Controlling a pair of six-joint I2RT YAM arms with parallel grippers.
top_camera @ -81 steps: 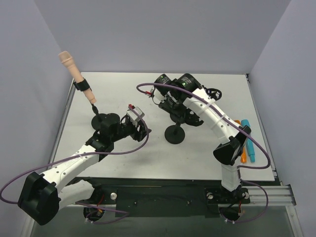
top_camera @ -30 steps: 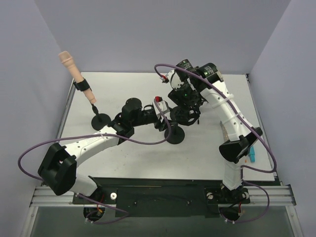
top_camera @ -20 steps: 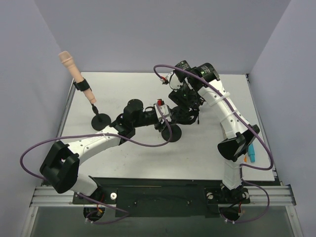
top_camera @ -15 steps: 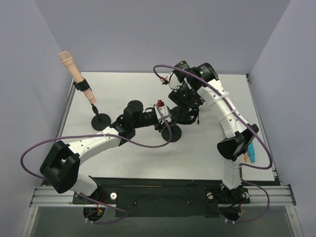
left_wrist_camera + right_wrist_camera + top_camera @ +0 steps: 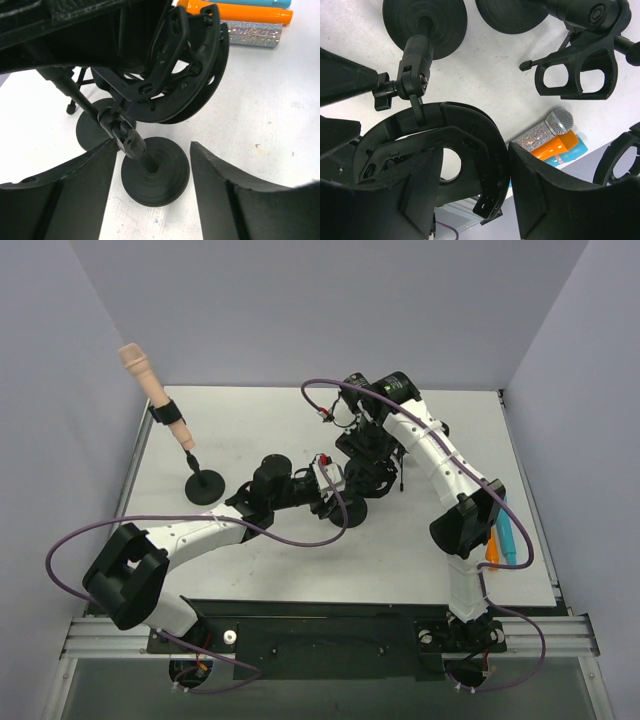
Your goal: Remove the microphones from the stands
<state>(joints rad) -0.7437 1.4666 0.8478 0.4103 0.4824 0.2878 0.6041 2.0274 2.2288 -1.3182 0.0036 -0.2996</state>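
The left arm has swung right, away from the far-left stand [image 5: 204, 486], to the centre stand [image 5: 160, 177]. The left gripper [image 5: 152, 150] is released, its jaws straddling that stand's post. The right gripper [image 5: 475, 155] is likewise spread, over the empty ring mount [image 5: 465, 125]. The microphone [image 5: 148, 382] sits clipped in the far-left stand, so removal has probably not begun. No containers are visible. Spare mics [image 5: 547, 132] lie loose at right.

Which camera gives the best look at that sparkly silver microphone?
Right wrist view: the sparkly silver microphone shows head and handle. Left wrist view catches only its handle at the top edge. The top view does not show it clearly.
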